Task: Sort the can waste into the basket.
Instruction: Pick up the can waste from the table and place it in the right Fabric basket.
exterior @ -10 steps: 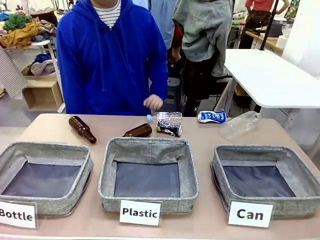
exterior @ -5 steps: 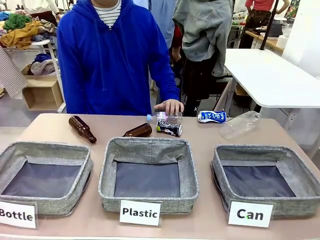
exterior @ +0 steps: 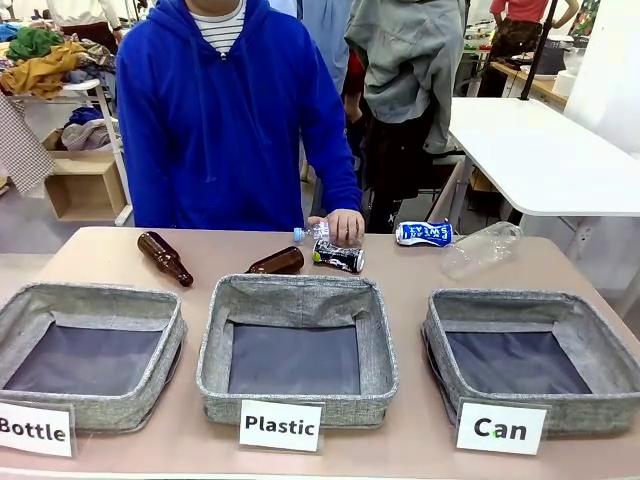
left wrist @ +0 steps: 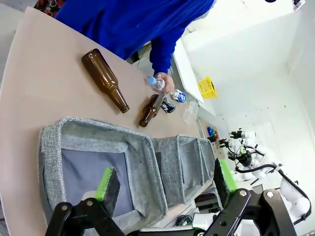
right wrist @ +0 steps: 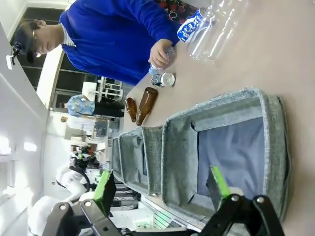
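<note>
The black can [exterior: 338, 257] lies on its side beyond the middle bin. To its right, near the table's far edge, lies the blue and white can [exterior: 423, 233]. The basket [exterior: 530, 299] with the "Can" card [exterior: 500, 428] stands at the right, nothing in it. My right gripper [right wrist: 161, 184] hangs open short of this basket [right wrist: 226, 105], far from the blue can [right wrist: 189, 27] and black can [right wrist: 164, 79]. My left gripper [left wrist: 165, 179] is open short of the "Bottle" bin [left wrist: 88, 129]. The person's hand [exterior: 345, 225] rests on a small clear bottle [exterior: 312, 232] just behind the black can.
Two brown glass bottles [exterior: 165, 258] [exterior: 277, 263] lie behind the "Bottle" bin [exterior: 90, 295] and "Plastic" bin [exterior: 297, 290]. A large clear plastic bottle [exterior: 482, 247] lies right of the blue can. A white table [exterior: 540, 150] stands beyond, at the right.
The person's hand has come forward and to the right, down onto the small clear bottle. The cans, the bins and both grippers have stayed where they were.
</note>
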Robot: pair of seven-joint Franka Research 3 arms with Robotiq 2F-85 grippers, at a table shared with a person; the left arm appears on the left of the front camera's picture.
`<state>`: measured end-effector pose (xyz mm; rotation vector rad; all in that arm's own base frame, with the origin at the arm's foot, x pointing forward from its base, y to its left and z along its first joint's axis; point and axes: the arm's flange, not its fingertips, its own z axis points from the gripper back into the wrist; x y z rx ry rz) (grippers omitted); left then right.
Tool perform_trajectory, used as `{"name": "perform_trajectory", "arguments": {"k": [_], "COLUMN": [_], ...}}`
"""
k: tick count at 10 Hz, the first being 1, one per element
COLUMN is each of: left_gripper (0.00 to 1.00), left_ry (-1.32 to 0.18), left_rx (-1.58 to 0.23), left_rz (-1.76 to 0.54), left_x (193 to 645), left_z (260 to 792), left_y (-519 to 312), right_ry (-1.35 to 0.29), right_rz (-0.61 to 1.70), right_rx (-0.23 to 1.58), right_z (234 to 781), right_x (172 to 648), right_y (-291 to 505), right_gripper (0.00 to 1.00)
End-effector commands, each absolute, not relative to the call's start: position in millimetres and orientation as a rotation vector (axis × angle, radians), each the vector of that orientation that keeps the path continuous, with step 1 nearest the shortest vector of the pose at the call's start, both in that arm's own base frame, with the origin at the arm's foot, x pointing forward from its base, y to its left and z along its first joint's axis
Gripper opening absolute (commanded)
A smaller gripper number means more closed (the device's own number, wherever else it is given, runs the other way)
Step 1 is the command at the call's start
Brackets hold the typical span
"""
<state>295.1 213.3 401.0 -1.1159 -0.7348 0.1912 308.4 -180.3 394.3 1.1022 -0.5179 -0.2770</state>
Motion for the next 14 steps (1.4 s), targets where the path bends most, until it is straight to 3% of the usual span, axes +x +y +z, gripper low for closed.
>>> {"name": "perform_trajectory", "arguments": {"k": [1, 4, 7, 8, 10, 12, 14], "left_gripper": [1.00, 1.00, 1.00, 1.00, 1.00, 1.00, 1.00], "left_ry": [-0.766, -0.766, -0.766, -0.766, -0.766, -0.766, -0.766], "left_rx": [-1.127, -1.127, -1.127, -1.127, -1.127, -1.127, -1.127], "left_rz": [0.172, 0.172, 0.172, 0.172, 0.172, 0.172, 0.172], "left_x": [298.0, 298.0, 298.0, 298.0, 298.0, 298.0, 298.0], "left_z": [399.5, 399.5, 399.5, 399.5, 399.5, 399.5, 399.5], "left_y": [214.0, 214.0, 214.0, 214.0, 214.0, 214.0, 214.0], "right_ry": [-0.605, -0.662, -0.674, -0.642, -0.577, -0.598, -0.585], "right_rz": [-0.132, 0.101, 0.283, 0.357, 0.327, 0.158, -0.087], "right_rx": [0.890, 0.605, 0.394, 0.402, 0.612, 0.697, 0.810], "right_z": [443.4, 507.1, 516.9, 521.0, 538.8, 501.8, 442.0], "right_x": [322.6, 374.2, 413.5, 402.3, 350.2, 285.0, 251.0], "right_y": [-117.7, 9.1, 131.5, 126.3, -16.6, -137.1, -219.5], "right_gripper": [1.00, 1.00, 1.00, 1.00, 1.00, 1.00, 1.00]}}
